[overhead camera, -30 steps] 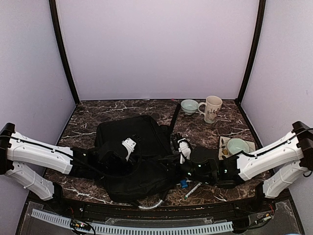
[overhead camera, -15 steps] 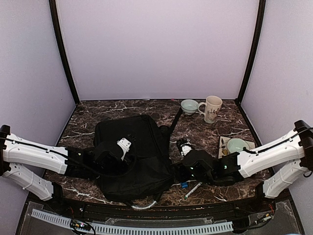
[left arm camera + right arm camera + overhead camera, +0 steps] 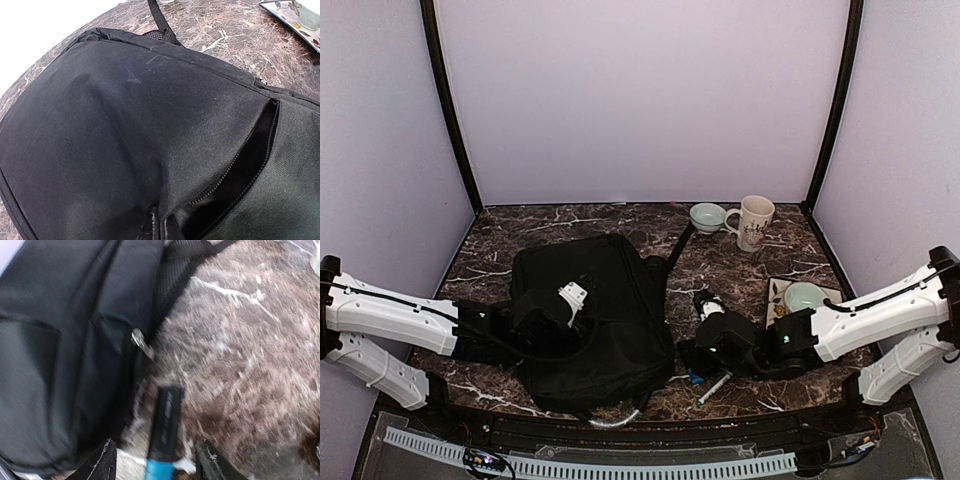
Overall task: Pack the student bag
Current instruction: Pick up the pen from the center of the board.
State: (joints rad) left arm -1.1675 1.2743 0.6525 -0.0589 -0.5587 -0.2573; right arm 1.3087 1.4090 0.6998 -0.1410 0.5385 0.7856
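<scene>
The student bag lies flat on the marble table, left of centre, its strap running towards the back. My left gripper rests on the bag's middle; its jaws are shut on a pinched fold of the bag's fabric, beside an unzipped pocket. My right gripper hovers low at the bag's right edge, open. Between its fingertips a black and blue marker lies on the table, untouched. A silver zipper pull shows on the bag's edge.
A white pen lies near the front edge by the blue marker. A teal bowl and a printed mug stand at the back right. A tray with a second bowl sits at right.
My right gripper has opened, let go of the bag and drawn back right, down over the marker. The bag, raised a second ago, has settled flat. The left gripper has lowered with it.
</scene>
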